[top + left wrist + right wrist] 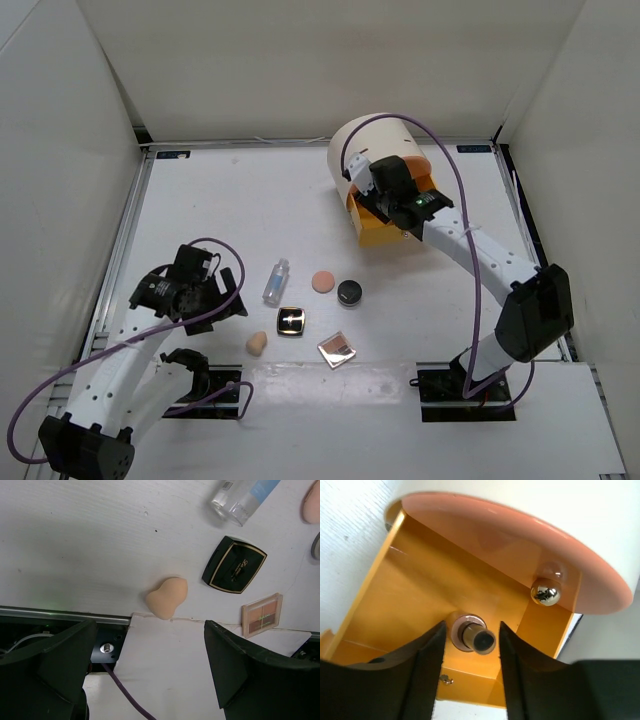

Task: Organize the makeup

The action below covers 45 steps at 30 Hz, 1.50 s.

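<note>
Facing the left gripper (pixel 150 630): the beige egg sponge (pixel 166 597) lies just ahead and slightly right of its centre line, near the table's front edge, with its long axis slanted across the fingers.
Left gripper: spread wide, holding nothing.
Right gripper (pixel 471 625): down in the open orange drawer (pixel 395 605) of the cream cylinder box (pixel 385 145). Its fingers stand part-way apart on either side of a small round-ended item (pixel 472 637) seen end-on. I cannot tell whether the pads press on it.
Nearer arm: the left, for most loose pieces. The right arm is well apart, at the box.
Loose makeup: clear bottle (pixel 240 497), black square compact (pixel 234 564), palette compact (pixel 262 614), peach puff (pixel 323 281) and round black compact (pixel 349 291), clustered mid-table beyond the sponge.
Hard to make out: what the item in the drawer is, and how long it is. The drawer's other contents are hidden behind the fingers. The puff and the round compact are cut off at the edge of the left wrist view.
</note>
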Each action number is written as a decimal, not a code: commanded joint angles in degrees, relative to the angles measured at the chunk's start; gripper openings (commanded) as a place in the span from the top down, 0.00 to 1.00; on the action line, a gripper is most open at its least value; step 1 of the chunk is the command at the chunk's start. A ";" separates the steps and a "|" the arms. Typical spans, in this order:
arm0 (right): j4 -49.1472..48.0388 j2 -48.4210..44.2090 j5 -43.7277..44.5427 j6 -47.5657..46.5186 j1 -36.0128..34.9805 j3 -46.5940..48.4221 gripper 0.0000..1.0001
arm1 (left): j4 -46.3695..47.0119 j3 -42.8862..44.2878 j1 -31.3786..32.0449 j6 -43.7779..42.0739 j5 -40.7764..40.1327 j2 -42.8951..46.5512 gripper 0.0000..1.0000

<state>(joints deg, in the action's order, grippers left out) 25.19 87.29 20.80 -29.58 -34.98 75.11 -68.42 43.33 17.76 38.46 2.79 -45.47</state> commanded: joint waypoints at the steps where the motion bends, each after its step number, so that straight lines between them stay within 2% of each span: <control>1: -1.64 -1.15 -1.80 1.45 -0.35 2.06 0.48 | 1.36 -0.79 0.17 0.48 1.26 0.47 0.02; 3: -2.68 -2.29 -2.86 1.90 -0.52 1.97 0.39 | 1.97 -1.32 0.26 0.74 1.78 0.29 0.02; 7: -4.97 -5.89 -6.72 2.69 -1.23 1.79 0.33 | 2.85 -1.58 0.17 0.22 1.43 -1.98 0.02; 11: -8.65 -11.85 -11.65 5.40 -1.31 0.91 0.22 | 4.26 -1.67 0.17 -1.02 1.78 -4.09 0.02; 15: -11.47 -15.74 -13.76 8.48 -0.88 -1.80 0.12 | 10.56 -2.29 0.52 -2.94 4.94 -5.15 0.02; 19: -12.89 -17.67 -11.32 12.61 -0.53 -3.30 0.01 | 17.42 -0.45 6.21 -4.09 5.65 -7.61 0.02; 23: -11.49 -17.85 -6.39 19.64 -0.17 -3.66 0.01 | 20.61 4.20 14.04 -4.80 1.62 -17.07 0.02; 26: -8.77 -18.47 -3.05 23.69 -0.17 -4.09 0.01 | 19.74 8.78 22.02 -2.78 -4.52 -24.46 0.02; 29: -7.00 -20.31 -0.76 26.15 -0.17 -5.32 0.01 | 19.90 8.36 27.39 1.79 -7.88 -27.47 0.02; 36: -5.85 -25.76 3.11 29.14 0.53 -9.89 0.01 | 21.14 8.96 34.44 11.71 -13.32 -35.55 0.02; 45: -4.36 -27.17 4.86 31.69 0.53 -11.13 0.01 | 23.07 9.93 39.37 14.36 -16.67 -44.86 0.02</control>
<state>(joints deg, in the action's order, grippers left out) 20.53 61.32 23.33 -0.27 -34.61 64.40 -46.89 51.18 55.96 50.39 -10.50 -88.97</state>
